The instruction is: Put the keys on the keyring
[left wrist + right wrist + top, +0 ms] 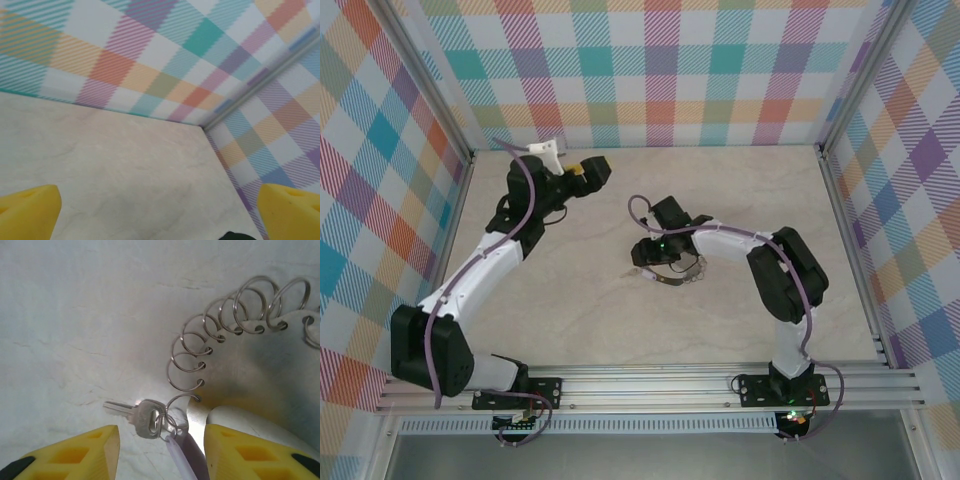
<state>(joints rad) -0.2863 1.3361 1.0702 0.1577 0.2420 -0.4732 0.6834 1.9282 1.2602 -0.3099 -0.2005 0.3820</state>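
Observation:
The keyring [250, 360] is a curved silvery metal strip with several wire rings [186, 356] along its edge, lying on the table. A small silver key [145, 417] lies flat by the strip's end, linked to the last ring by a small split ring that also carries a pale lilac tag [180, 455]. My right gripper [161, 440] is low over them, its yellow fingers [80, 452] apart on either side of the key and tag, touching neither. From above it is at the table's middle [655, 262]. My left gripper [590, 172] is raised at the far left, wide open and empty [160, 215].
The pale marble-look table [580, 320] is walled by checked panels [660, 60] at the back and both sides, with metal frame posts [840, 200] at the corners. The left wrist view faces the far right corner of the table.

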